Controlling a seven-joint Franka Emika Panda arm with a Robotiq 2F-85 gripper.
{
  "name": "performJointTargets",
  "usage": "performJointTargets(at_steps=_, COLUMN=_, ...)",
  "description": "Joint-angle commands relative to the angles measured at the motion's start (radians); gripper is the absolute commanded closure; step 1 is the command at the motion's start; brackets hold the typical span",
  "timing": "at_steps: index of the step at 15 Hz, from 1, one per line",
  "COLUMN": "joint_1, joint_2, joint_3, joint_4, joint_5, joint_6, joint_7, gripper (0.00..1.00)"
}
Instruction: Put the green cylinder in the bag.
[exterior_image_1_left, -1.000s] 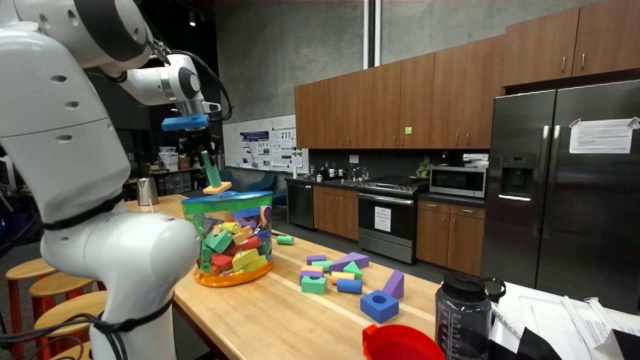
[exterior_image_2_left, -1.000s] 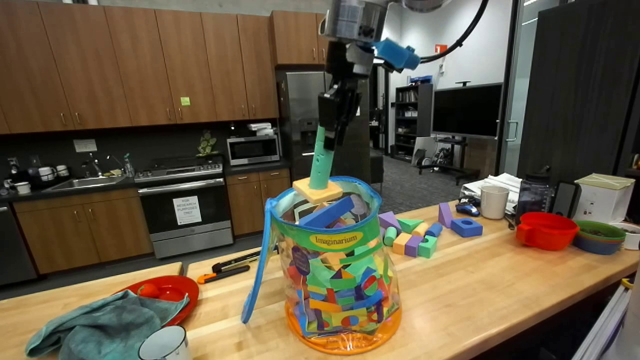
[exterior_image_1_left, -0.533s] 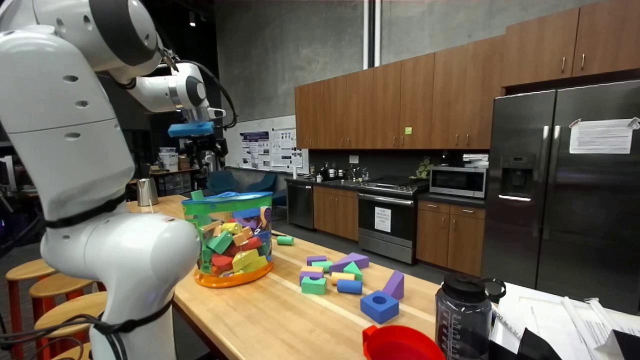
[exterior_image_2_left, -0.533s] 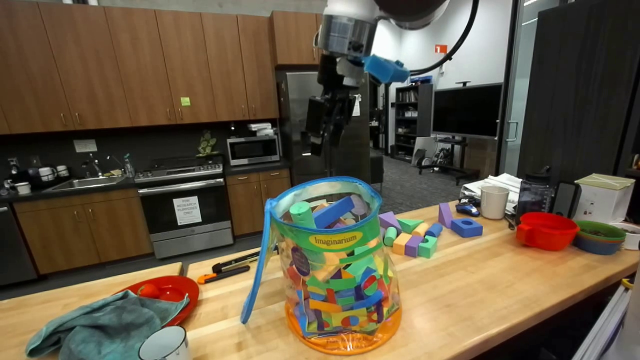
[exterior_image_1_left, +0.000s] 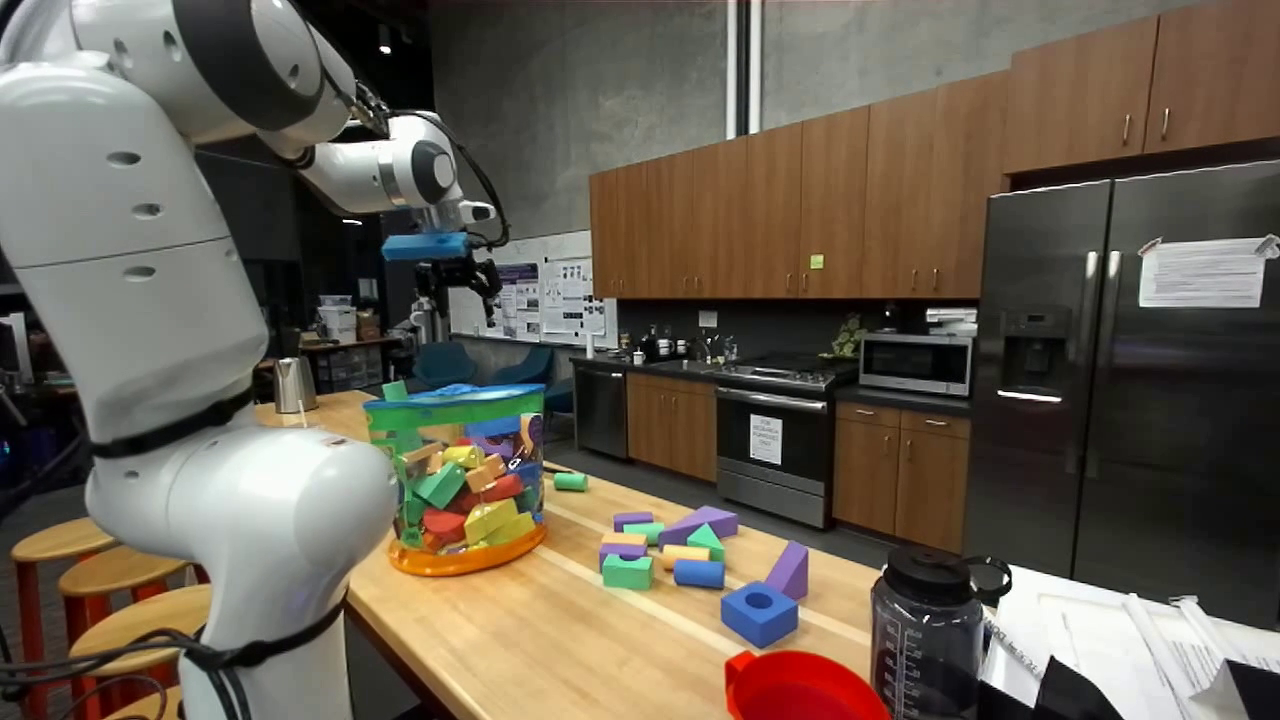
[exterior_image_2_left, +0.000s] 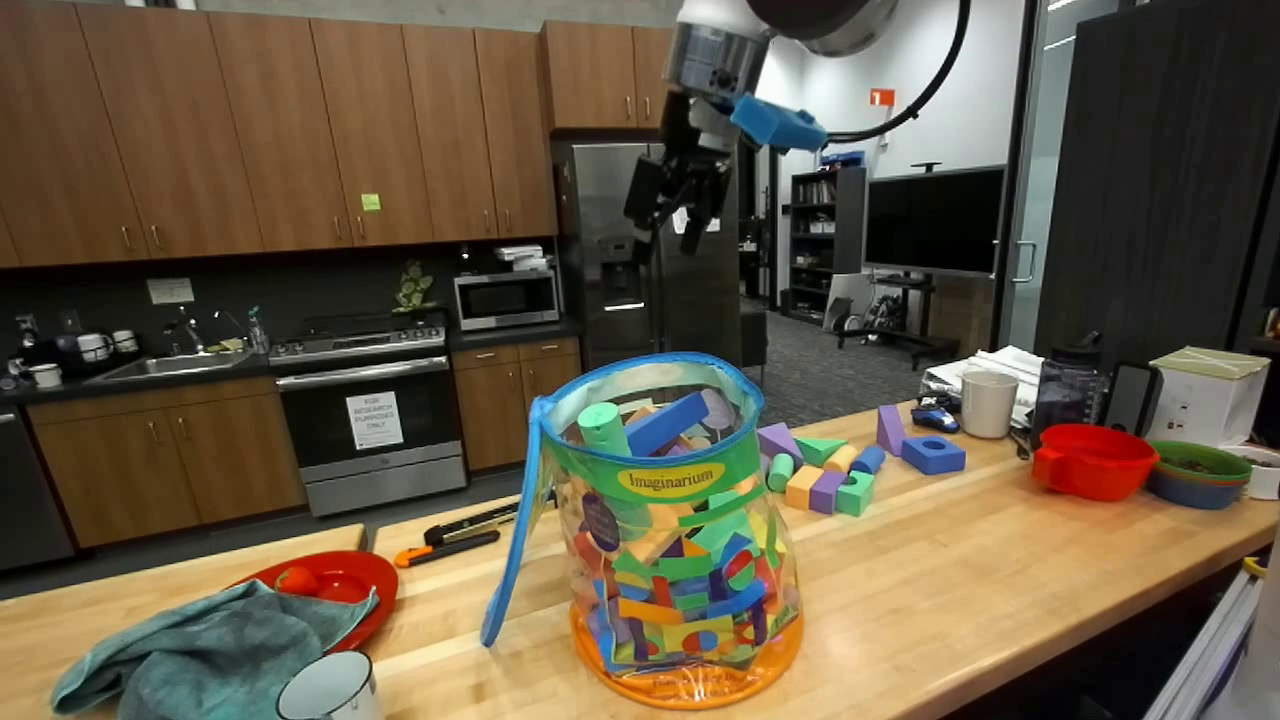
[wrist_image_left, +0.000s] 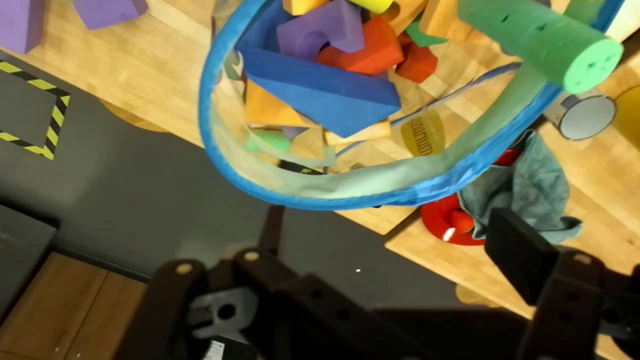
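Inside the clear plastic Imaginarium bag (exterior_image_2_left: 672, 482), toward the left of its mouth in an exterior view, the long green cylinder (exterior_image_2_left: 604, 430) stands with its round top above the rim; whether it touches that rim I cannot tell. A blue block (exterior_image_2_left: 668, 424) sits just right of it. Above, and a little to the right, hangs the Robotiq gripper (exterior_image_2_left: 666, 240), its fingers spread wide with nothing between them. So the cylinder lies below and left of the gripper, well apart, its long axis near vertical, leaning slightly left; the placing looks done. The next move, I judge, is a lift away, since a leftward dip could knock that raised end. Farther right, on the wooden table (exterior_image_2_left: 960, 545), a shorter green cylinder (exterior_image_2_left: 781, 472) lies by loose toy blocks (exterior_image_2_left: 826, 490); if the task means that one, the reach goes right.
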Motion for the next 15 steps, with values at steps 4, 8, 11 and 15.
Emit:
performJointTargets(at_steps=4, joint_1=-0.108, joint_2=0.049, joint_3=-0.131, joint_4=0.074, joint_5=0.015, joint_6=-0.021, joint_7=-0.004, gripper=0.00)
performJointTargets(at_steps=8, joint_1=-0.166, joint_2=0.116, joint_3=-0.194, joint_4=0.130, joint_5=0.005, joint_6=-0.039, joint_7=0.000, gripper=0.00)
performJointTargets(at_steps=11, joint_1=-0.199, joint_2=0.165, joint_3=-0.232, joint_4=0.135, joint_5=-0.004, joint_6=-0.054, joint_7=-0.009, gripper=0.00)
performJointTargets(at_steps=15, joint_1=-0.226, joint_2=0.224, joint_3=-0.264, joint_4=0.094, joint_5=-0.031, joint_6=-0.050, joint_7=-0.012, gripper=0.00)
